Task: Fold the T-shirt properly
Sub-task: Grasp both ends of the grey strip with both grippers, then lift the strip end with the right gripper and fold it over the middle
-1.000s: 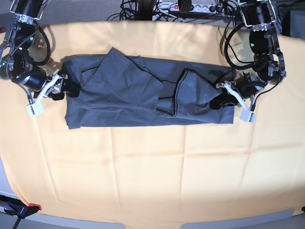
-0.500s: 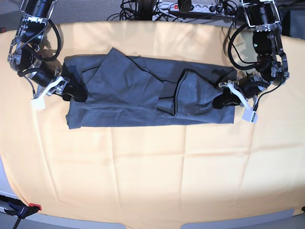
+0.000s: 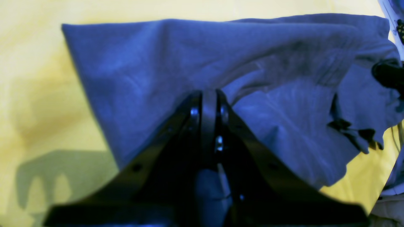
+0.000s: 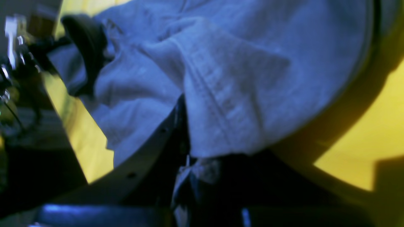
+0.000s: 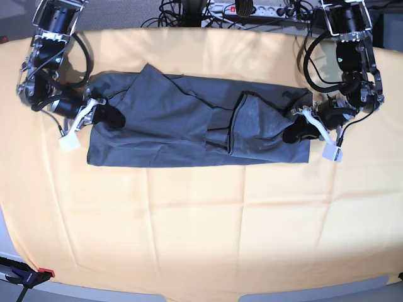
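Left jaws [image 3: 208,94] pinched together on a fold of the T-shirt [image 5: 189,119] at its right end in the base view. Right jaws [image 4: 184,132] clamp cloth at its left end. Shirt lies in a long band across the upper tabletop [image 5: 201,233], yellow-covered.

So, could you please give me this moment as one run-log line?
left claw: shut on T-shirt end | right claw: shut on opposite end | T-shirt: long band, flat on yellow cloth | fold: not yet done
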`<state>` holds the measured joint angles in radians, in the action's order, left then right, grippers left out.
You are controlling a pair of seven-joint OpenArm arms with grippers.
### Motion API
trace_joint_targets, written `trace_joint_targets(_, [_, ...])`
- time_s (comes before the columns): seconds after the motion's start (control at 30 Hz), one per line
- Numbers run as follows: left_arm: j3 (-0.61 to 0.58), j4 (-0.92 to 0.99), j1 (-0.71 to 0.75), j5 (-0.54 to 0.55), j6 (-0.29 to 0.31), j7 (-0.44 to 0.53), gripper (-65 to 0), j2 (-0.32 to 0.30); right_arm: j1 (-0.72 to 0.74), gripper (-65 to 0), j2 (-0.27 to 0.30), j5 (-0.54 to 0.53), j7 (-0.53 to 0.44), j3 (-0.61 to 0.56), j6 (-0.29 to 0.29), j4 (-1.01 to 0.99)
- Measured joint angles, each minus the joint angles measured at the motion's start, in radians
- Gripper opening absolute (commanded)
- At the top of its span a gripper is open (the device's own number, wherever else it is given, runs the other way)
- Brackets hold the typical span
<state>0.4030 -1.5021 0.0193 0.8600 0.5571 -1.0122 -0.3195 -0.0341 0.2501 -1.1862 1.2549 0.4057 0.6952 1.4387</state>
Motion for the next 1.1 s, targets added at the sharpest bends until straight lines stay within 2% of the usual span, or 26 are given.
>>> trace_joint_targets(0.13, [0.017, 0.0, 0.0, 0.077, 0.0, -0.001, -65.0, -0.024, 0.07, -65.0, 0.071, 0.045, -0.005, 0.0, 0.001, 0.0])
trace_joint_targets(0.3, [0.111, 0.0, 0.0, 0.157, 0.0, -0.039, -65.0, -0.05, 0.122, -65.0, 0.161, 0.118, 0.004, 0.0, 0.001, 0.0])
trace_joint_targets(0.43, [0.186, 0.0, 0.002, 0.165, 0.0, -0.062, -65.0, -0.048, 0.177, -65.0, 0.239, 0.174, 0.004, 0.001, 0.0, 0.0])
trace_joint_targets(0.57, [0.21, 0.0, 0.003, 0.165, -0.001, -0.061, -65.0, -0.049, 0.219, -65.0, 0.275, 0.23, 0.029, 0.002, -0.076, 0.04])
trace_joint_targets(0.63, [0.209, 0.0, 0.013, 0.167, 0.0, -0.06, -65.0, -0.048, 0.223, -65.0, 0.279, 0.166, 0.055, 0.002, -0.127, 0.096])
trace_joint_targets(0.7, [0.209, 0.0, 0.028, 0.172, 0.0, -0.062, -65.0, -0.046, 0.225, -65.0, 0.271, 0.032, 0.109, 0.002, -0.13, 0.148])
trace_joint_targets(0.73, [0.208, 0.0, 0.035, 0.172, 0.0, -0.061, -65.0, -0.043, 0.227, -65.0, 0.254, -0.013, 0.132, 0.003, -0.104, 0.175])
trace_joint_targets(0.9, [0.207, 0.0, 0.035, 0.165, 0.001, -0.061, -65.0, -0.032, 0.217, -65.0, 0.124, -0.251, 0.17, 0.001, -0.055, 0.266])
trace_joint_targets(1.1, [0.207, 0.0, 0.035, 0.165, 0.0, -0.061, -65.0, -0.031, 0.217, -65.0, -0.021, -0.261, 0.171, -0.027, -0.04, 0.303])
